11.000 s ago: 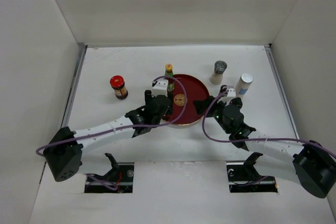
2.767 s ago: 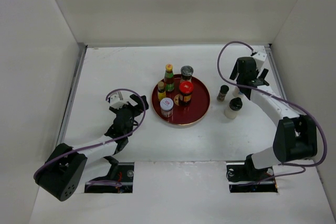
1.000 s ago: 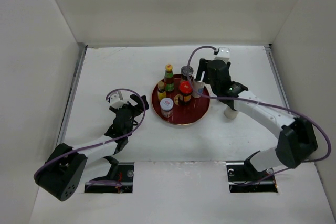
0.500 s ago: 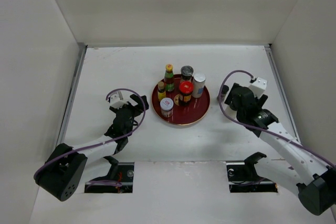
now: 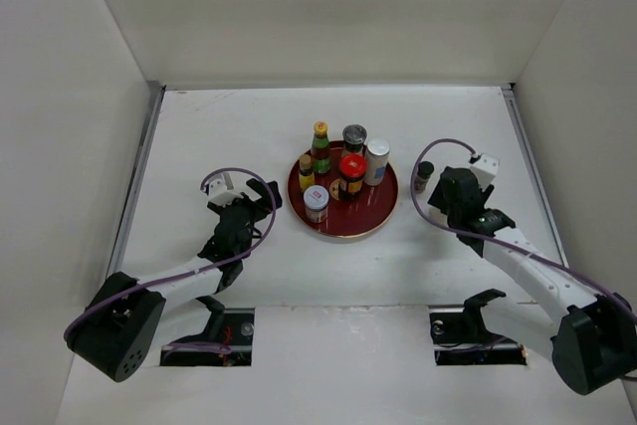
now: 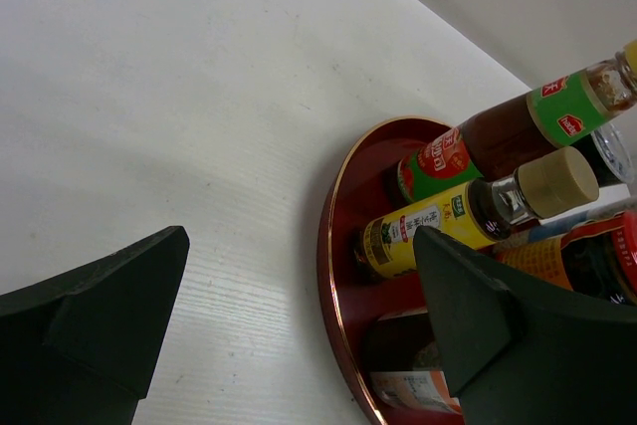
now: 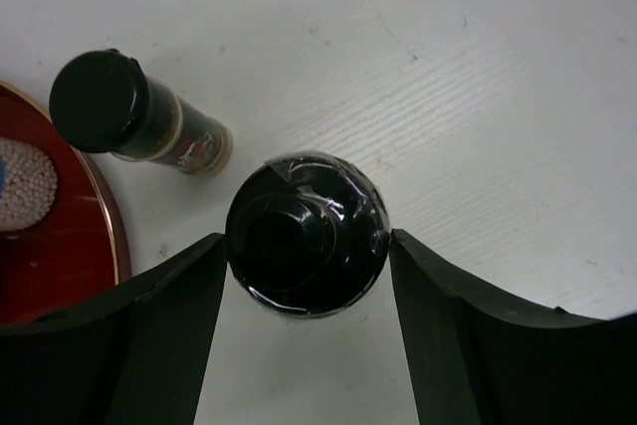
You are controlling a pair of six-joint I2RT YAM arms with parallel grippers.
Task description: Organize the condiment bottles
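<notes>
— From overhead, six condiment bottles (image 5: 350, 172) stand on the red tray (image 5: 350, 225). A dark-capped jar (image 5: 425, 174) sits on the surface (image 5: 219, 126) beside it.
— The left gripper (image 5: 264, 194) gapes, empty. Its camera catches a green label (image 6: 562, 116) and a yellow label (image 6: 418, 231), the writing unreadable.
— Only the right wrist shows a black-capped jar (image 7: 307, 211) flanked by the right gripper (image 7: 307, 241). Whether it's pinched, I can't tell.

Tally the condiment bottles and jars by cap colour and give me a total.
Black: 2, the slim dark spice jar and the wide plastic-wrapped jar
White: 2, the tall white cylinder and the short red-labelled jar
Red: 1, the dark sauce jar
Yellow: 1, the slim green-labelled bottle
Beige: 1, the small yellow-labelled bottle
Grey: 1, the round shaker
Total: 8
</notes>
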